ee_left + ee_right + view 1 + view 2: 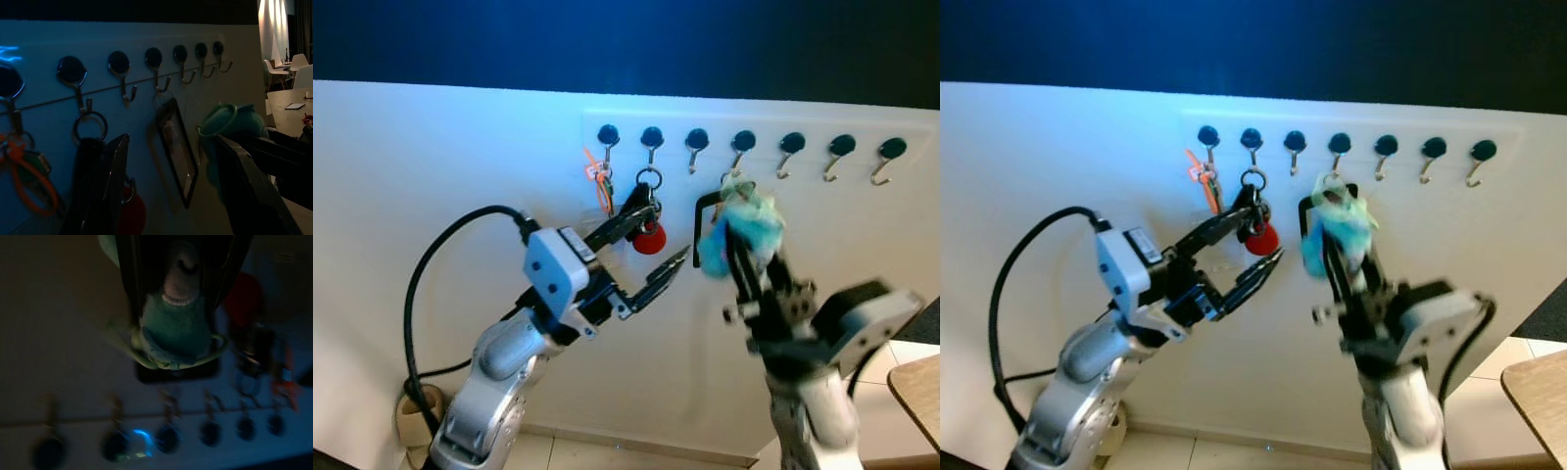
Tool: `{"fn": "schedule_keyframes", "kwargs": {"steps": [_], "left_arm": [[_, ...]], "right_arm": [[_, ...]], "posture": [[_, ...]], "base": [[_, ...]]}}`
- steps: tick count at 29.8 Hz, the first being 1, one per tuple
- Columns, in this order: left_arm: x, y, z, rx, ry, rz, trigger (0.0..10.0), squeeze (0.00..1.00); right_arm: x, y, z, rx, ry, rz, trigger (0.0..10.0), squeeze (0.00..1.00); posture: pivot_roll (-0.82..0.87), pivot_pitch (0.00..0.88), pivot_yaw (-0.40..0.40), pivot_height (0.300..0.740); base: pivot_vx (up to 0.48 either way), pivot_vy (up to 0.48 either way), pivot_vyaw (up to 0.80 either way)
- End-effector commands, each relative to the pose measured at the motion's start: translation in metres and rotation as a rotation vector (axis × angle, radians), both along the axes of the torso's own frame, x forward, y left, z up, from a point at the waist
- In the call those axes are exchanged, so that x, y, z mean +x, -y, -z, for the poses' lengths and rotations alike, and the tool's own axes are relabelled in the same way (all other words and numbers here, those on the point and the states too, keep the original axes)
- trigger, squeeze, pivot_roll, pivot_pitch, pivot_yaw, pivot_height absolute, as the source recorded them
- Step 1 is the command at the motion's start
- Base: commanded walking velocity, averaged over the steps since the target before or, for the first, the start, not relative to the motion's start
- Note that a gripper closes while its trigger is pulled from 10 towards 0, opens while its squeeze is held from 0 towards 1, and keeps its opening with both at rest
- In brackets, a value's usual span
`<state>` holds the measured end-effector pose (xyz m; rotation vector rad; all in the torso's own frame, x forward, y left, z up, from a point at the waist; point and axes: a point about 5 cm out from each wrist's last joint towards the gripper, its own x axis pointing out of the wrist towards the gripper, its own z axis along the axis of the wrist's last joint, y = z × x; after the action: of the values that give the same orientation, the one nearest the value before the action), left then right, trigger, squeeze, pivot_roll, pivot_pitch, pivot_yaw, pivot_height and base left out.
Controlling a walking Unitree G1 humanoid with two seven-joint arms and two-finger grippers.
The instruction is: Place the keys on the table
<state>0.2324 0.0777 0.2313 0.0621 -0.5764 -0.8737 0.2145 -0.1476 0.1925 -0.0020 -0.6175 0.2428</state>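
A row of dark-knobbed hooks runs along the white wall. A fluffy teal keyring is in front of a black frame tag that hangs at the fourth hook. My right gripper reaches up from below and is shut on the teal keyring. On the second hook hangs a ring with a dark key and a red tag. My left gripper is open, one finger above the red tag and one below it. An orange-tagged key bunch hangs on the first hook.
The hooks to the right are bare. A wooden table corner shows at the lower right. A black cable loops off my left arm. A beige object sits on the floor by the wall.
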Motion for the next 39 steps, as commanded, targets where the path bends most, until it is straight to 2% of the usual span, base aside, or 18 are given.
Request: {"fn": "schedule_keyframes", "kwargs": {"steps": [1, 6, 10, 12, 15, 19, 20, 21, 22, 23, 24, 25, 26, 28, 29, 31, 34, 39], "left_arm": [[0.001, -0.002, 0.004, 0.01, -0.002, -0.017, 10.0, 0.0], [0.003, -0.006, 0.006, 0.002, 0.006, -0.066, 10.0, 0.0], [0.012, -0.019, 0.012, -0.005, -0.008, -0.192, 10.0, 0.0], [0.016, -0.028, 0.02, 0.005, -0.034, -0.253, 10.0, 0.0], [0.022, -0.048, 0.048, 0.045, -0.139, -0.344, 10.0, 0.0], [0.022, -0.053, 0.056, 0.059, -0.169, -0.362, 10.0, 0.0], [0.022, -0.068, 0.083, 0.116, -0.264, -0.387, 10.0, 0.0], [0.022, -0.068, 0.083, 0.116, -0.264, -0.387, 10.0, 0.0], [0.021, -0.086, 0.116, 0.17, -0.405, -0.432, 10.0, 0.0], [0.021, -0.086, 0.116, 0.17, -0.405, -0.432, 10.0, 0.0], [0.014, -0.104, 0.149, 0.215, -0.538, -0.483, 10.0, 0.0], [0.014, -0.104, 0.149, 0.215, -0.538, -0.483, 10.0, 0.0], [0.004, -0.125, 0.182, 0.228, -0.69, -0.573, 10.0, 0.0], [-0.018, -0.156, 0.231, 0.162, -0.966, -0.789, 10.0, 0.0], [-0.018, -0.156, 0.231, 0.162, -0.966, -0.789, 10.0, 0.0], [-0.03, -0.167, 0.252, 0.083, -1.114, -0.926, 10.0, 0.0], [-0.036, -0.169, 0.262, -0.002, -1.188, -1.011, 10.0, 0.0], [-0.041, -0.161, 0.275, 0.007, -1.262, -1.056, 10.0, 0.0]], "right_arm": [[-0.001, 0.004, 0.002, -0.01, 0.003, 0.021, 0.0, 0.0], [-0.002, 0.012, 0.018, -0.04, -0.049, 0.064, 0.0, 0.0], [-0.003, 0.022, 0.041, -0.065, -0.137, 0.111, 0.0, 0.0], [-0.002, 0.025, 0.05, -0.078, -0.177, 0.131, 0.0, 0.0], [0.004, 0.029, 0.066, -0.074, -0.26, 0.154, 0.0, 0.0], [0.006, 0.029, 0.072, -0.079, -0.29, 0.152, 0.0, 0.0], [0.013, 0.03, 0.092, -0.086, -0.391, 0.143, 1.2, 0.0], [0.013, 0.03, 0.092, -0.086, -0.391, 0.143, 1.2, 0.0], [0.021, 0.03, 0.118, -0.094, -0.536, 0.13, 4.0, 0.0], [0.021, 0.03, 0.118, -0.094, -0.536, 0.13, 4.0, 0.0], [0.026, 0.031, 0.142, -0.076, -0.667, 0.119, 9.8, 0.0], [0.026, 0.031, 0.142, -0.076, -0.667, 0.119, 9.8, 0.0], [0.027, 0.028, 0.166, -0.077, -0.802, 0.085, 10.0, 0.0], [0.019, 0.025, 0.204, -0.087, -1.016, 0.043, 10.0, 0.0], [0.019, 0.025, 0.204, -0.087, -1.016, 0.043, 10.0, 0.0], [0.01, 0.025, 0.223, -0.102, -1.123, 0.045, 10.0, 0.0], [0.003, 0.028, 0.236, -0.107, -1.207, 0.079, 10.0, 0.0], [-0.006, 0.03, 0.248, -0.093, -1.293, 0.122, 10.0, 0.0]], "posture": [[0.04, 0.057, 0.031, 0.74], [0.04, 0.057, 0.032, 0.74], [0.04, 0.058, 0.031, 0.74], [0.05, 0.06, 0.032, 0.74], [0.04, 0.062, 0.032, 0.74], [0.04, 0.062, 0.032, 0.74], [0.04, 0.063, 0.025, 0.74], [0.04, 0.063, 0.025, 0.74], [0.04, 0.059, 0.019, 0.74], [0.04, 0.059, 0.019, 0.74], [0.04, 0.059, 0.015, 0.74], [0.04, 0.059, 0.015, 0.74], [0.03, 0.059, 0.013, 0.74], [0.04, 0.058, 0.0, 0.74], [0.04, 0.058, 0.0, 0.74], [0.04, 0.059, -0.008, 0.74], [0.04, 0.06, -0.011, 0.74], [0.04, 0.064, -0.014, 0.74]], "base": [[0.0, 0.0, 0.0], [0.0, 0.0, 0.0], [0.0, 0.0, 0.0], [0.0, 0.0, 0.0], [0.0, 0.0, 0.0], [0.0, 0.0, 0.0], [0.0, 0.0, 0.0], [0.0, 0.0, 0.0], [0.0, 0.0, 0.0], [0.0, 0.0, 0.0], [0.0, 0.0, 0.0], [0.0, 0.0, 0.0], [0.0, 0.0, 0.0], [0.0, 0.0, 0.0], [0.0, 0.0, 0.0], [0.0, 0.0, 0.0], [0.0, 0.0, 0.0], [0.0, 0.0, 0.0]]}}
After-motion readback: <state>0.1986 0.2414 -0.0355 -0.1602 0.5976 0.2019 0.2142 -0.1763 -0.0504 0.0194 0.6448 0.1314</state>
